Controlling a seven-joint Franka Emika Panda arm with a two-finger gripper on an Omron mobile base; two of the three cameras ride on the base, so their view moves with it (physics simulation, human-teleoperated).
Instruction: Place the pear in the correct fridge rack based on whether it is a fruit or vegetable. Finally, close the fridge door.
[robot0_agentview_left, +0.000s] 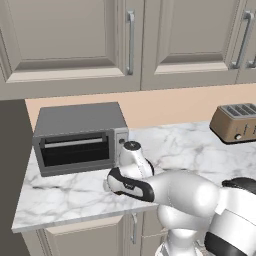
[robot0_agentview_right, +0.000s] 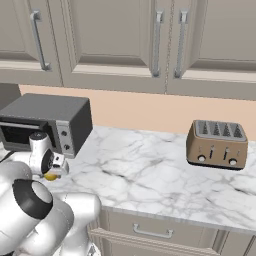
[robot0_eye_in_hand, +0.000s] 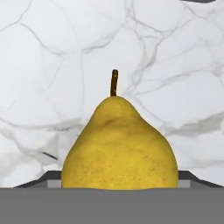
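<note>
Pear (robot0_eye_in_hand: 119, 144): we see it lying on the marble counter (robot0_agentview_right: 150, 165) in front of the toaster oven (robot0_agentview_left: 77, 137).
Gripper (robot0_agentview_right: 51, 172): lowered over the pear for pickup; whether the jaws grip, we cannot tell.

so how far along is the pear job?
Nothing looks done yet. In hand: the gripper is down at the marble counter by the toaster oven, the pear between its jaws; a firm grip can't be confirmed. Left: carrying it to the fridge rack, closing the door.
</note>
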